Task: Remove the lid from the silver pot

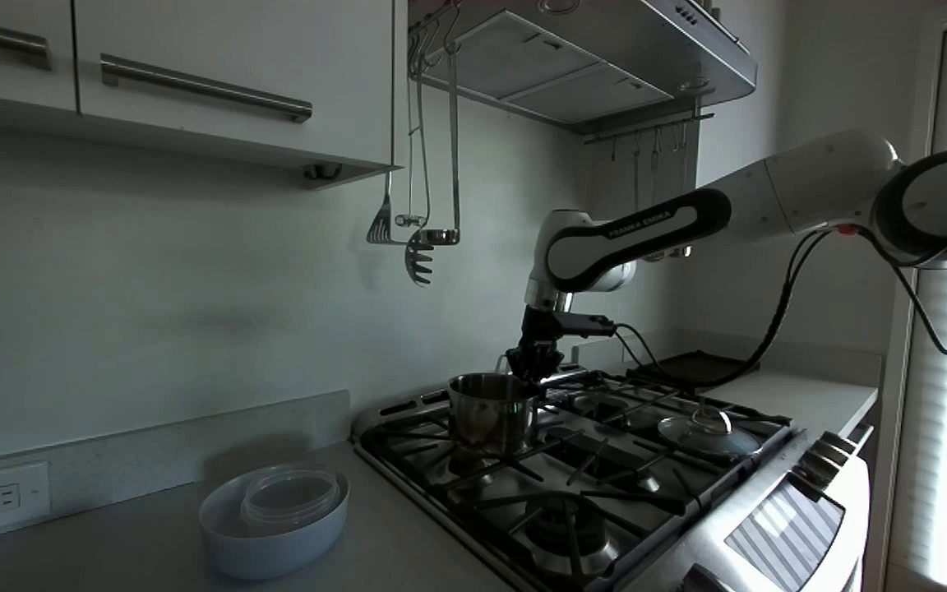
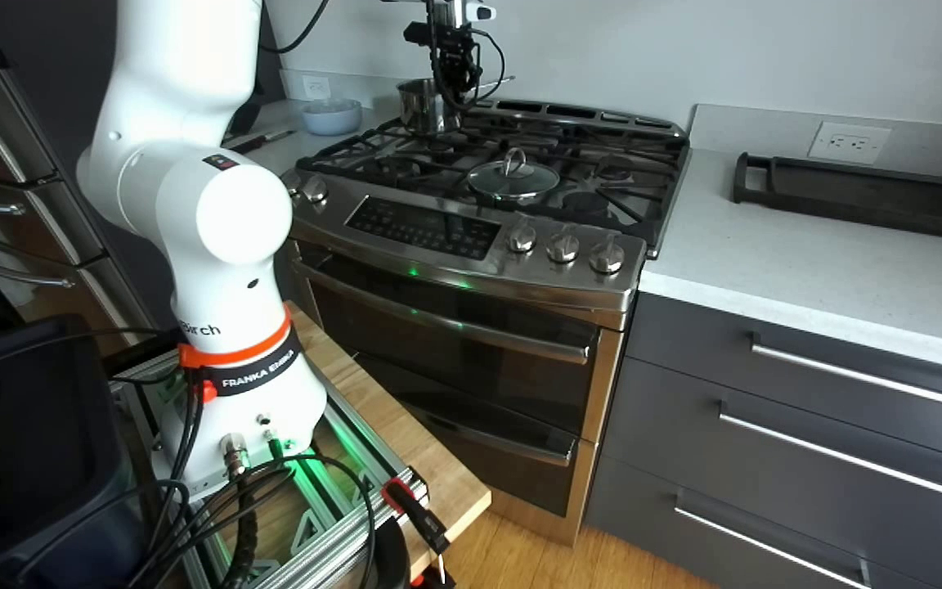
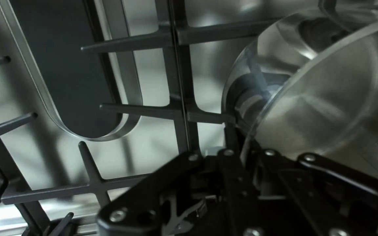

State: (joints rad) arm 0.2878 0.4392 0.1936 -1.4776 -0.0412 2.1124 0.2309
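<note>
The silver pot [image 1: 490, 418] stands upright on the back-left part of the stove, uncovered, with its inside showing. It also shows in an exterior view [image 2: 422, 108] and at the right of the wrist view [image 3: 320, 101]. The lid [image 1: 710, 434], clear in the middle with a silvery edge and arched handle, lies apart on the front grate; it also shows in an exterior view [image 2: 513, 178]. My gripper [image 1: 533, 380] points down at the pot's rim. In the wrist view my gripper [image 3: 246, 149] has the rim between its close-set fingers. The fingertips are dark and partly hidden.
Black grates [image 3: 176, 82] cover the stove around the pot. A white dish stack [image 1: 272, 522] stands on the counter beside the stove. A black tray [image 2: 863, 192] lies on the opposite counter. Utensils [image 1: 432, 164] hang above, below the hood [image 1: 588, 66].
</note>
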